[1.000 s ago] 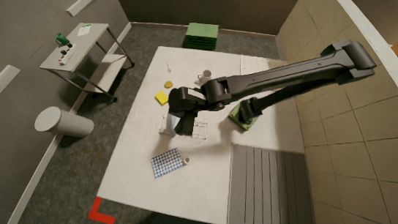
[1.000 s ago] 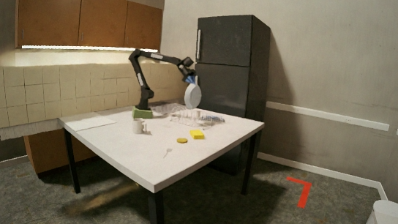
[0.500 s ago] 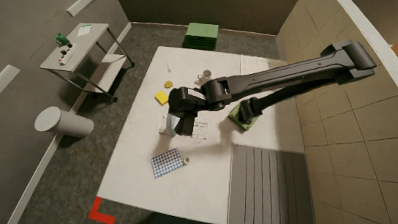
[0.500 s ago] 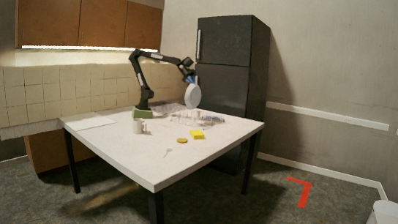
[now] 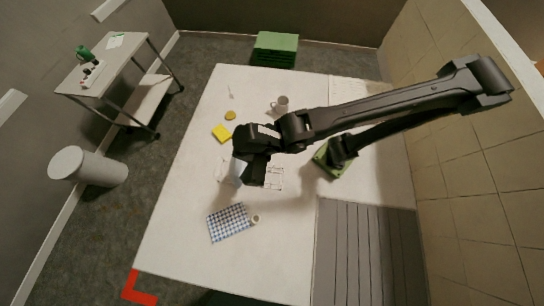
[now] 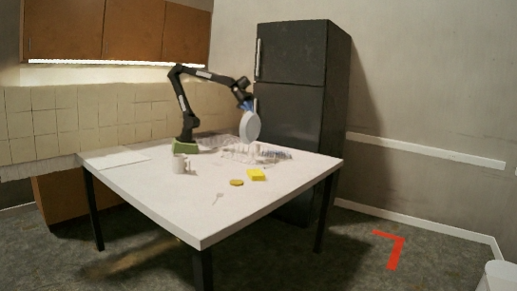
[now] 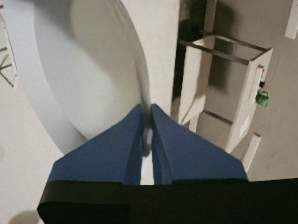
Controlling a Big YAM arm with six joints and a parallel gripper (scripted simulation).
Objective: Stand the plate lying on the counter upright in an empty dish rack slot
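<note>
The gripper [image 7: 147, 137] is nearly closed on the plate [image 7: 80, 63] rim, edge-on above the rack [image 6: 247, 153]. Risk: misalignment drives the plate past the rails.
</note>
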